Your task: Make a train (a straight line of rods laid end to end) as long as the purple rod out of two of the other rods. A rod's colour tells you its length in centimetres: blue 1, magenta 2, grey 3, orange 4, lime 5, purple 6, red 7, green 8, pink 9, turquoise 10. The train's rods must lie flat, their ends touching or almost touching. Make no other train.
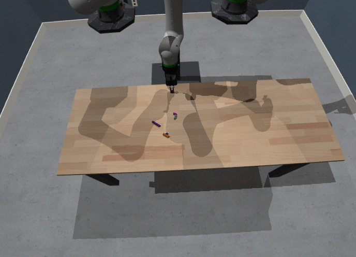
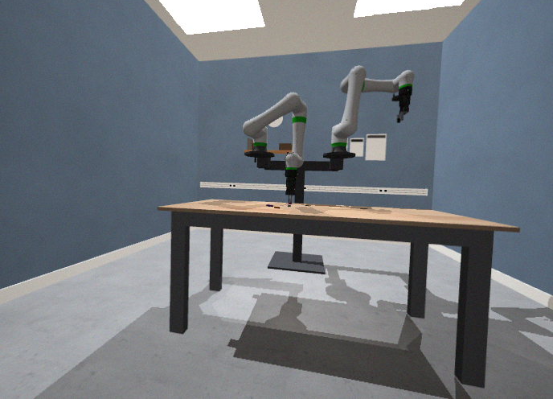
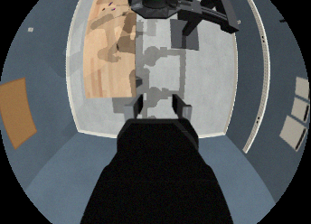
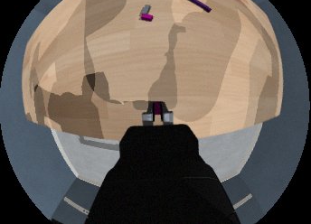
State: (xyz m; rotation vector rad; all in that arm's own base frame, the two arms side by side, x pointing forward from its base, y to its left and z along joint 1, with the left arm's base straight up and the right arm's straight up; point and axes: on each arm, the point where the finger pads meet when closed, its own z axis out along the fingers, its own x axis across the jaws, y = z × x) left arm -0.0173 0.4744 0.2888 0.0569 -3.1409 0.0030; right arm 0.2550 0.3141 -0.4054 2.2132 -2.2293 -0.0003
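Observation:
My right gripper point(image 1: 172, 89) point(image 2: 289, 202) point(image 4: 156, 107) is low at the table's back edge, shut on a short dark magenta rod point(image 4: 157, 108). Another magenta rod point(image 1: 174, 113) point(image 4: 147, 17) lies against or very near the end of a grey rod point(image 1: 175, 117) point(image 4: 146, 9), at an angle to it. The purple rod point(image 1: 156, 123) point(image 4: 199, 4) lies alone. An orange rod point(image 1: 165, 135) point(image 2: 276, 207) lies nearer the front, with a small blue rod point(image 1: 166, 133) close beside it; whether they touch is unclear. My left gripper point(image 2: 400, 117) point(image 3: 157, 100) is open and empty, high up.
The wooden table point(image 1: 244, 144) point(image 2: 402, 215) point(image 3: 97, 77) point(image 4: 122, 54) carries the rods around its middle. Arm shadows cross it. The left arm is raised well away from the rods, on the right in the exterior view.

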